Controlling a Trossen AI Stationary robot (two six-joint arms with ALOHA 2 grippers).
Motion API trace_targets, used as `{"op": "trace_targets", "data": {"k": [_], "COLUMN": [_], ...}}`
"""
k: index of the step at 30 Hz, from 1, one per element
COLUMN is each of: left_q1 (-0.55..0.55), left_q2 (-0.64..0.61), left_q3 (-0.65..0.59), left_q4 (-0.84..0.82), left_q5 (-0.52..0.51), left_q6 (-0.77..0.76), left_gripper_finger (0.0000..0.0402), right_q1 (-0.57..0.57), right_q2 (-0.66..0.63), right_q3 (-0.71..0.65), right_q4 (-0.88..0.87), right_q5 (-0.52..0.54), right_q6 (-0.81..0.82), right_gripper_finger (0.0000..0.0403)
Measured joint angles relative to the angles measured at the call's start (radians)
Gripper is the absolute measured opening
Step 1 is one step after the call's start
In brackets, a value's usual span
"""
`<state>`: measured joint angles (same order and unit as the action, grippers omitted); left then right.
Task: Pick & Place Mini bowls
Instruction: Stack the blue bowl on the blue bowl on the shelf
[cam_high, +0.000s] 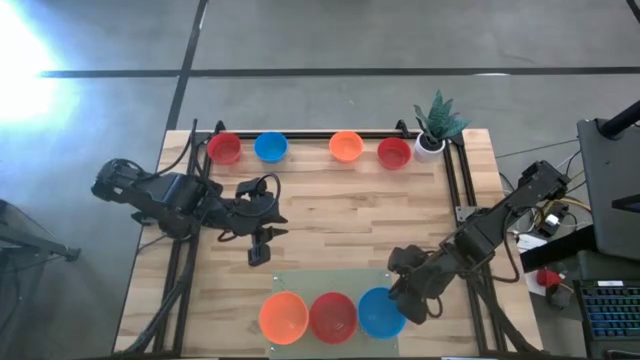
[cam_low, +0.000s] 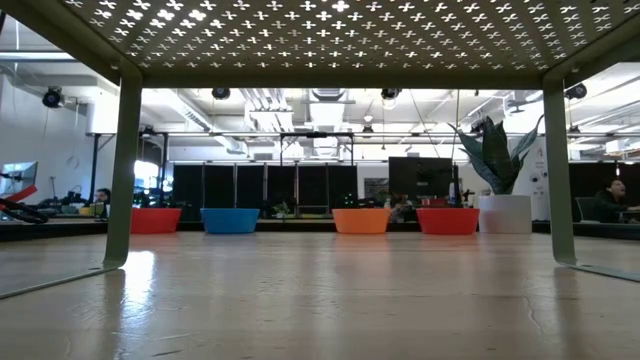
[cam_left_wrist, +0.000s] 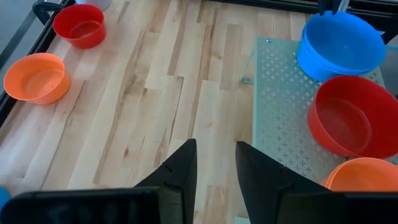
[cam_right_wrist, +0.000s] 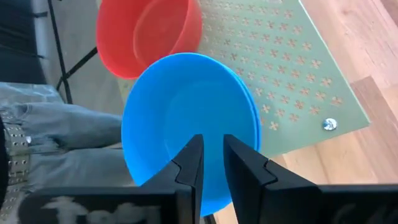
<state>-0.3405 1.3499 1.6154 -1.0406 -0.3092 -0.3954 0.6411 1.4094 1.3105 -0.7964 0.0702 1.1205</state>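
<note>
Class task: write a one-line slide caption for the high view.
Right gripper hovers over the blue bowl on the perforated tray; left gripper waits mid-table.

Bowls (cam_high: 332, 316) — red, orange, blue

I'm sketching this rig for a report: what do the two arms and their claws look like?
Both arms are dark, nearly black, built of chunky jointed segments with black cables looping along them. The left claw ends in two flat, dark, wedge-shaped fingers tapering to points. The right claw has the same pair of dark angular fingers. No coloured markings show on either.
</note>
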Motion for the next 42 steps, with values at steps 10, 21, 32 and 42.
{"op": "trace_targets", "data": {"k": [10, 21, 32, 42], "left_q1": [0.004, 0.044, 0.183, 0.360], "left_q2": [0.000, 0.000, 0.000, 0.000], "left_q3": [0.000, 0.000, 0.000, 0.000], "left_q4": [0.000, 0.000, -0.035, -0.141], "left_q5": [-0.009, -0.141, -0.146, -0.146], "left_q6": [0.002, -0.077, -0.212, -0.292], "left_gripper_finger": [0.0103, 0.0103, 0.0103, 0.0103], "right_q1": [0.000, -0.001, -0.001, -0.001], "right_q2": [-0.008, -0.037, -0.134, -0.198], "right_q3": [0.106, 0.182, 0.174, 0.172], "right_q4": [0.001, -0.015, -0.020, -0.042], "right_q5": [0.091, 0.394, 0.691, 0.801], "right_q6": [-0.138, -0.320, -0.327, -0.415], "right_gripper_finger": [0.0059, 0.0059, 0.0059, 0.0059]}}
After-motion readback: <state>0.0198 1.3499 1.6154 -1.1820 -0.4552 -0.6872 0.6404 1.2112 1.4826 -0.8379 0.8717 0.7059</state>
